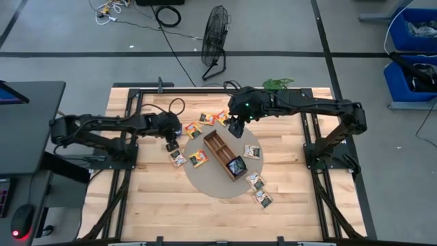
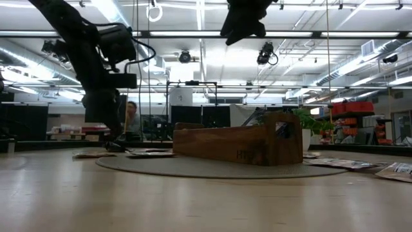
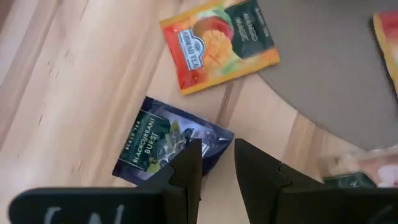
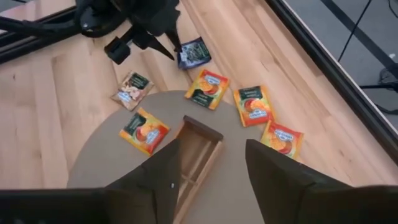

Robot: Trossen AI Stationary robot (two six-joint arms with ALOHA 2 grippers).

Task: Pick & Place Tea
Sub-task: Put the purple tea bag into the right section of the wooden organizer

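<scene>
Tea sachets lay scattered on the wooden desk (image 1: 136,205) and on the round grey mat (image 1: 212,184) around the long wooden tray (image 1: 220,149), one dark sachet already sitting in the tray's end compartment (image 1: 236,165). The left gripper (image 3: 216,163) was a little above the desk with its fingers (image 3: 189,168) a narrow gap apart, straddling the corner of the dark blue blackcurrant sachet (image 3: 163,144); whether that corner was actually pinched could not be told. An orange mango sachet (image 3: 217,43) lay just beyond those fingers, partly on the mat's edge. The right gripper (image 4: 208,163) hung high above the near end of the tray, fingers partly open and holding nothing, with three orange sachets (image 4: 252,104) ahead of them. Judged from this, the step in hand was the left arm's pickup of the dark sachet. To do it well, the fingers should bite further onto the packet than its corner, close firmly before lifting, then rise straight up so the flat foil did not slip or drag the neighbouring packet.
</scene>
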